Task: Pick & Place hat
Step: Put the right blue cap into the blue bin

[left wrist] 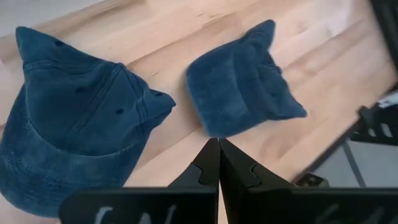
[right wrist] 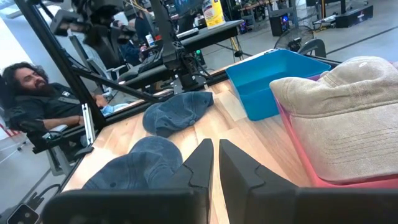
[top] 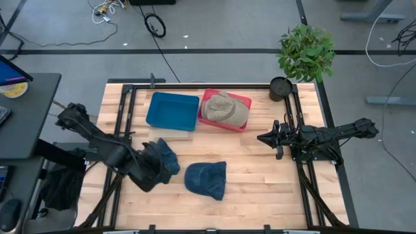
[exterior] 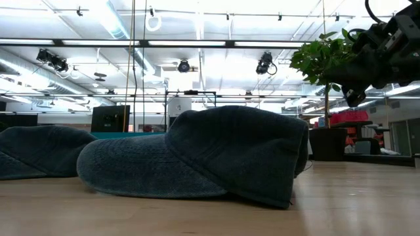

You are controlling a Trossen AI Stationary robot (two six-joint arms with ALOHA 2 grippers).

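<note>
So we've got two blue hats left on the bare wood: the blue cap (top: 205,180) sits in the middle near the front edge, and a second blue hat (top: 166,158) lies just beside it, right under the left gripper (top: 158,170). A beige hat (top: 226,109) is already in the red bin (top: 241,101), while the blue bin (top: 172,111) next to it looks empty. Our left fingers are pressed together with nothing in them, hovering over that second hat. We'd say spread them first, then come down on a raised fold of fabric, not the flat brim. The right gripper (top: 265,138) waits near the red bin, fingers nearly together, holding nothing.
</note>
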